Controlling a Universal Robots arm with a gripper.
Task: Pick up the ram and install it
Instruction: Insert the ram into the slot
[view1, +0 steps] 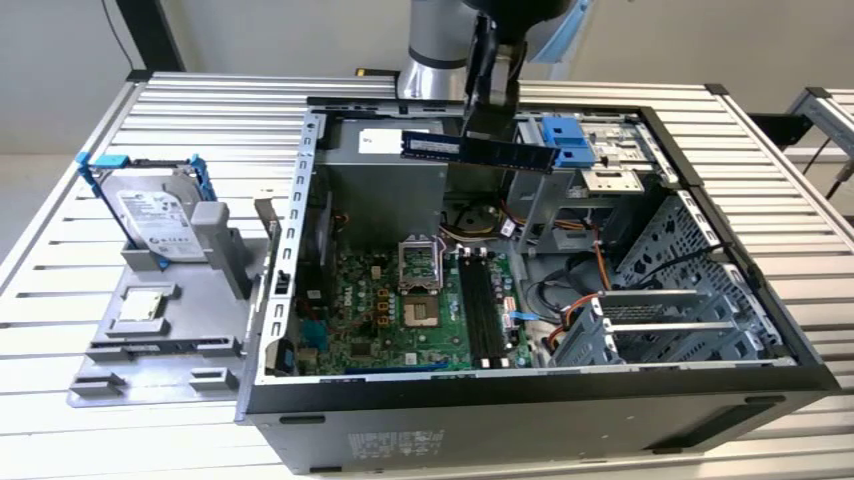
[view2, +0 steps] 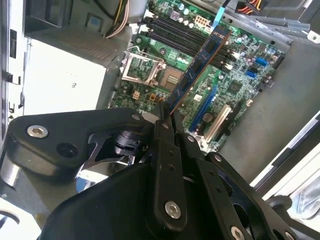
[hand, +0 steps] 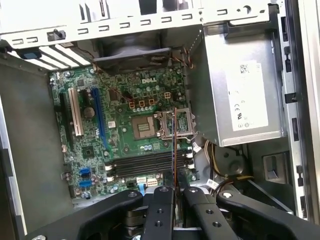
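Note:
The ram (view1: 478, 150), a long flat dark stick, hangs level above the open computer case (view1: 534, 400) near its far side. My gripper (view1: 483, 125) is shut on it from above. In the second wrist view the ram (view2: 200, 65) runs away from the gripper (view2: 167, 112) over the green motherboard (view2: 235, 85). The first wrist view has the ram (hand: 174, 150) edge-on between the black fingers (hand: 161, 205), above the dark memory slots (hand: 140, 162). The same slots (view1: 483, 310) lie well below the stick, on the motherboard (view1: 387, 320).
A silver hard drive in a blue bracket (view1: 154, 215) and a small square chip (view1: 144, 305) sit on a grey fixture (view1: 160, 360) at the exterior view's left. Inside the case are the power supply (hand: 245, 95), the open processor socket (view1: 416, 275), cables and a metal drive cage (view1: 667, 300).

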